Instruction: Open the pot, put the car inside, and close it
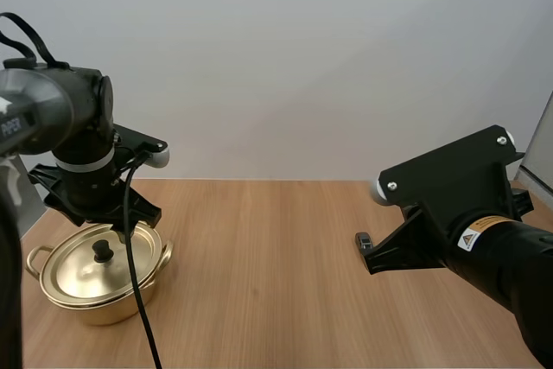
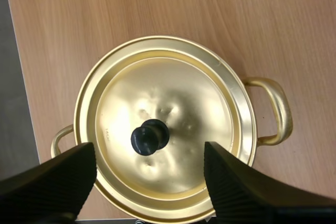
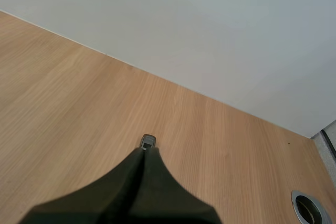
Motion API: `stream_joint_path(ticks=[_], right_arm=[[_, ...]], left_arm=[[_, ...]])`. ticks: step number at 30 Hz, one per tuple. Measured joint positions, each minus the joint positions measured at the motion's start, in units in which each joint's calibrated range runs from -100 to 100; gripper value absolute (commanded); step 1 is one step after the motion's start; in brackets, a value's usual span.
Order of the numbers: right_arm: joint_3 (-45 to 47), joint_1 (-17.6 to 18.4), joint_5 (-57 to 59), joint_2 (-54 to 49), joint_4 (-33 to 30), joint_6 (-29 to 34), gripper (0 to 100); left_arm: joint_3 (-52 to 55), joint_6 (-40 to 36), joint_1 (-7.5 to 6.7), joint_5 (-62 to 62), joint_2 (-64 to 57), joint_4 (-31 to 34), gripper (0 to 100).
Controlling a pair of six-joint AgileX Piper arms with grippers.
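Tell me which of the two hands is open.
The left hand, over the pot lid: its fingers stand apart either side of the black knob. The right hand has its fingers together as one wedge.

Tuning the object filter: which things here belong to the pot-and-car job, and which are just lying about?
Job:
pot
lid, seated on the pot
black knob
left tool, open, straddling the knob
right tool, shut, over the table; small grey bit at its tip, cannot identify

Lying about:
metal grommet set in the table
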Motion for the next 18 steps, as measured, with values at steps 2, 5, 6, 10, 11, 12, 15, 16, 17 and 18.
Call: stream_joint_path(ticks=[2, 5, 6, 10, 11, 12, 15, 16, 17, 18], right_arm=[[0.00, 0.00, 0.38, 0.00, 0.00, 0.00, 0], [0.00, 0.00, 0.74, 0.00, 0.00, 0.00, 0], [0.00, 0.00, 0.90, 0.00, 0.00, 0.00, 0], [0.00, 0.00, 1.44, 0.00, 0.00, 0.00, 0], [0.00, 0.00, 1.44, 0.00, 0.00, 0.00, 0], [0.00, 0.00, 1.44, 0.00, 0.00, 0.00, 0], [0.00, 0.00, 1.44, 0.00, 0.00, 0.00, 0], [0.00, 0.00, 1.44, 0.00, 0.00, 0.00, 0], [0.00, 0.00, 1.44, 0.00, 0.00, 0.00, 0], [0.00, 0.00, 1.44, 0.00, 0.00, 0.00, 0]], left_arm=[[0.00, 0.00, 0.09, 0.63, 0.85, 0.14, 94], [0.00, 0.00, 0.89, -0.03, 2.35, 0.00, 94], [0.00, 0.00, 1.25, -0.27, 3.07, 0.00, 94], [0.00, 1.63, 2.59, -2.29, 5.41, -0.25, 94], [0.00, 2.01, 2.97, -2.88, 5.97, -0.25, 94], [0.00, 2.57, 3.35, -3.42, 6.52, -0.76, 93], [0.00, 4.85, 4.07, -4.06, 7.90, -3.04, 89], [0.00, 5.19, 4.07, -4.38, 8.55, -3.55, 88], [0.00, 5.48, 4.07, -4.83, 9.16, -4.06, 87], [0.00, 5.60, 4.07, -5.25, 9.75, -4.29, 86]])
